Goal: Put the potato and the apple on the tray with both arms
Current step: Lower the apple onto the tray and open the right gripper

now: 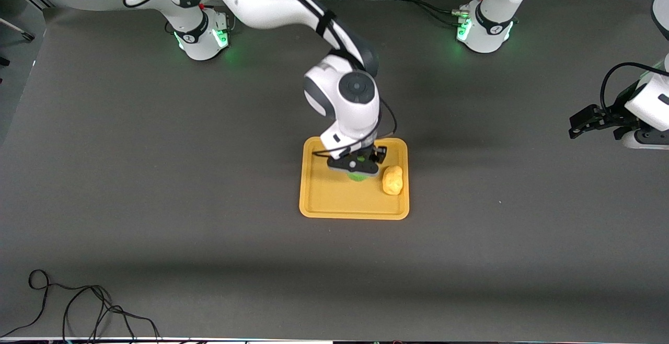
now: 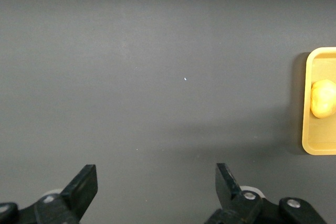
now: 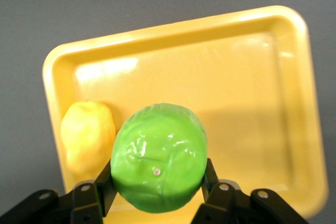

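Observation:
The yellow-orange tray [image 1: 334, 200] lies mid-table. The pale yellow potato [image 1: 392, 180] rests in it, by the rim toward the left arm's end. My right gripper [image 1: 357, 170] is shut on the green apple [image 1: 358, 177] and holds it low over the tray, beside the potato. In the right wrist view the fingers [image 3: 105, 190] clamp the apple [image 3: 158, 156], with the potato [image 3: 86, 135] and tray [image 3: 252, 103] below. My left gripper [image 1: 577, 127] waits open and empty over bare table at the left arm's end. Its wrist view [image 2: 156, 182] shows the tray's edge [image 2: 307, 129] and the potato [image 2: 323, 98].
The table is a dark grey mat. A black cable [image 1: 78, 307] lies loose near the front edge toward the right arm's end. Both arm bases [image 1: 201, 35] stand along the back.

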Tool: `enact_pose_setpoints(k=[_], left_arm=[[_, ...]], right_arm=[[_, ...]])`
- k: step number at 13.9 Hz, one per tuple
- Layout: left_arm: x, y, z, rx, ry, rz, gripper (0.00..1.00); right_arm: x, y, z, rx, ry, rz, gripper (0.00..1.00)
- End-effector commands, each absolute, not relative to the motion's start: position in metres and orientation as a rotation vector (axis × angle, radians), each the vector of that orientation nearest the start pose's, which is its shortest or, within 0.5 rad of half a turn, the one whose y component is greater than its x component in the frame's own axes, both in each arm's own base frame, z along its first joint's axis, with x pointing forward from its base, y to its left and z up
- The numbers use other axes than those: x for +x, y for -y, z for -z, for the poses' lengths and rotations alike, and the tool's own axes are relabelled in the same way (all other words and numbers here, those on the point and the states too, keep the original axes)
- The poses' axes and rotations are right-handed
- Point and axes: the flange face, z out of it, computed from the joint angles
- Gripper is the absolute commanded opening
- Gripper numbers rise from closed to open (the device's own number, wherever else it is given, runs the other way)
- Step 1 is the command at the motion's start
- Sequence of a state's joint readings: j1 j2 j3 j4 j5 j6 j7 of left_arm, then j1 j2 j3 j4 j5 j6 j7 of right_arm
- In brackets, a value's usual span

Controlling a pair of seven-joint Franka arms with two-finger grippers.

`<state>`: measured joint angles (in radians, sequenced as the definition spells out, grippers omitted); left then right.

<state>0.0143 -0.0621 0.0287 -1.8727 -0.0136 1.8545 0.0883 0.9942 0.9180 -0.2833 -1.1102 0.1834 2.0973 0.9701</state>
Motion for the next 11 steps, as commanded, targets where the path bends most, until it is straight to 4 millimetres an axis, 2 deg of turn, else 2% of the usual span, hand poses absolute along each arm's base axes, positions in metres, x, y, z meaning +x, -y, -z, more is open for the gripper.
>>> enact_pose_setpoints(k=[1, 3, 4, 5, 11], left_arm=[[0.541, -0.021, -0.544, -3.162, -0.12, 0.061, 1.0], [0.536, -0.024, -0.539, -3.16, -0.171, -0.013, 1.0], [0.533, -0.031, -0.544, -3.152, -0.172, -0.019, 1.0], [0.536, -0.053, -0.558, -3.164, -0.108, 0.034, 1.0], [0.541, -0.048, -0.56, -3.161, -0.116, 0.056, 1.0]], right_arm=[[0.539, -0.563, -0.249, -3.047, -0.379, 0.213, 0.36], [0.538, -0.56, -0.22, -3.082, -0.372, 0.2, 0.36], [0.538, -0.56, -0.218, -3.082, -0.369, 0.203, 0.36], [0.539, -0.559, -0.216, -3.08, -0.368, 0.207, 0.36], [0.544, -0.552, -0.208, -3.091, -0.383, 0.201, 0.38]])
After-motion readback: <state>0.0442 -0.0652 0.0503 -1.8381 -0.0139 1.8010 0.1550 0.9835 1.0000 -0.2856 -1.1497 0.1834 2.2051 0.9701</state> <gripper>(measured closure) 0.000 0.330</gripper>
